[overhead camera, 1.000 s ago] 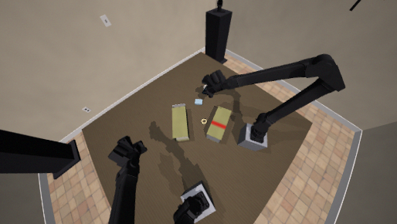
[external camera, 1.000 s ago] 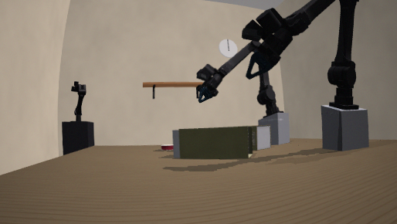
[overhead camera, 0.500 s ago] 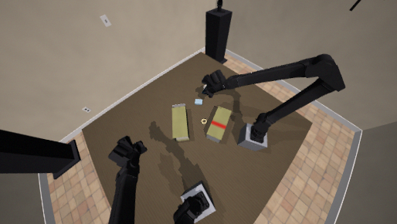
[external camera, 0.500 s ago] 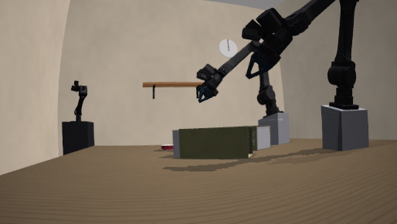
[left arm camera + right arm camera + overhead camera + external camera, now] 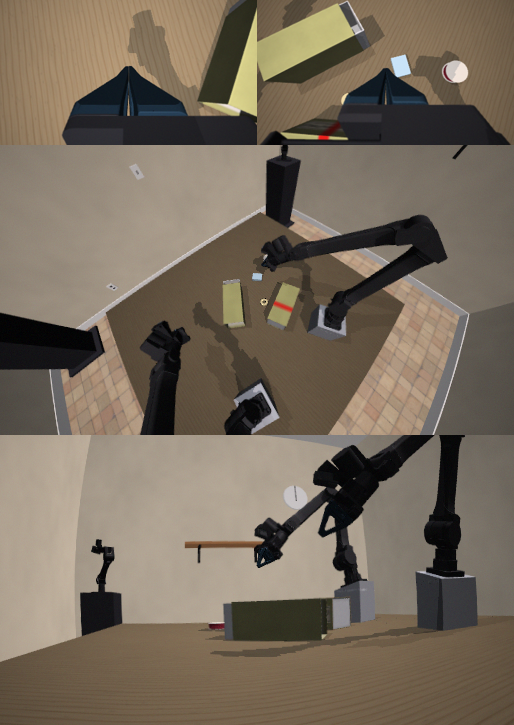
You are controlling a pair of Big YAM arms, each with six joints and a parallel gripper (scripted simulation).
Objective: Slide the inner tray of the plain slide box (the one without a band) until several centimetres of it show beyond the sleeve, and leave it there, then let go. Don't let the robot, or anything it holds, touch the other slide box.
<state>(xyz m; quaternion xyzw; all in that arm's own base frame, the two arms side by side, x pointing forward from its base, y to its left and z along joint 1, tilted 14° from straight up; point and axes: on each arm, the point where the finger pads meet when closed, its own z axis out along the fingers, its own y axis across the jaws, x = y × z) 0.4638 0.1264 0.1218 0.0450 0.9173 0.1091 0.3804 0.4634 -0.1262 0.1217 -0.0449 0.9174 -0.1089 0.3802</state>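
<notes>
The plain olive slide box (image 5: 233, 303) lies on the table, with a short grey tray end (image 5: 232, 281) showing at its far end. It also shows in the right wrist view (image 5: 305, 45) and at the right edge of the left wrist view (image 5: 232, 61). The banded box (image 5: 283, 305) with a red band lies beside it, apart. My left gripper (image 5: 172, 337) (image 5: 128, 72) is shut and empty, raised above the table to the side of the plain box. My right gripper (image 5: 270, 262) (image 5: 385, 72) is shut and empty, raised beyond the boxes' far ends.
A small light-blue square (image 5: 257, 277) lies under the right gripper. A small ring (image 5: 263, 300) lies between the boxes. A white and red round thing (image 5: 454, 72) lies near the square. The grey arm bases (image 5: 327, 322) (image 5: 255, 410) stand on the table.
</notes>
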